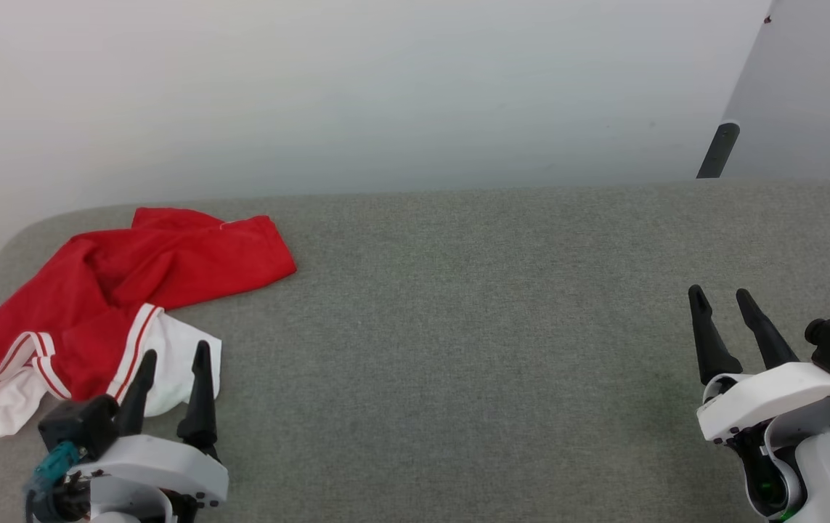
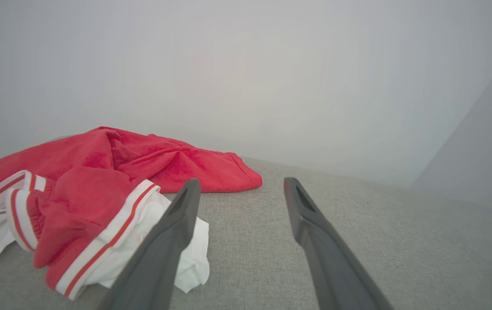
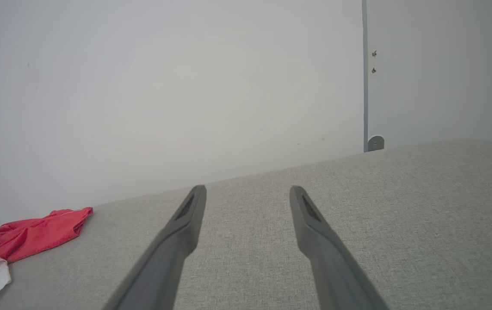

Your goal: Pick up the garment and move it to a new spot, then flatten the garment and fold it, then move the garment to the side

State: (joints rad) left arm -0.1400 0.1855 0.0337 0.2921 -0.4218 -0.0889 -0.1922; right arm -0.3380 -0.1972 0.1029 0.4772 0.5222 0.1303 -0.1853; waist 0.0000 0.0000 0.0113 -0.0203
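The garment (image 1: 117, 290), a red T-shirt with white sleeves and striped trim, lies crumpled at the far left of the grey fabric surface (image 1: 458, 327). In the left wrist view the garment (image 2: 99, 185) spreads across the left half, a white sleeve reaching just under the left finger. My left gripper (image 1: 175, 356) stands open at the lower left, its fingertips over the sleeve's near edge, nothing between them. My right gripper (image 1: 719, 294) is open at the lower right, far from the shirt. From the right wrist view the garment (image 3: 26, 237) is a red heap at the left edge.
A pale wall runs behind the surface. A dark post (image 1: 718, 149) leans at the back right beside a grey panel (image 1: 814, 94). The surface's rounded left corner (image 1: 1, 247) lies close to the shirt.
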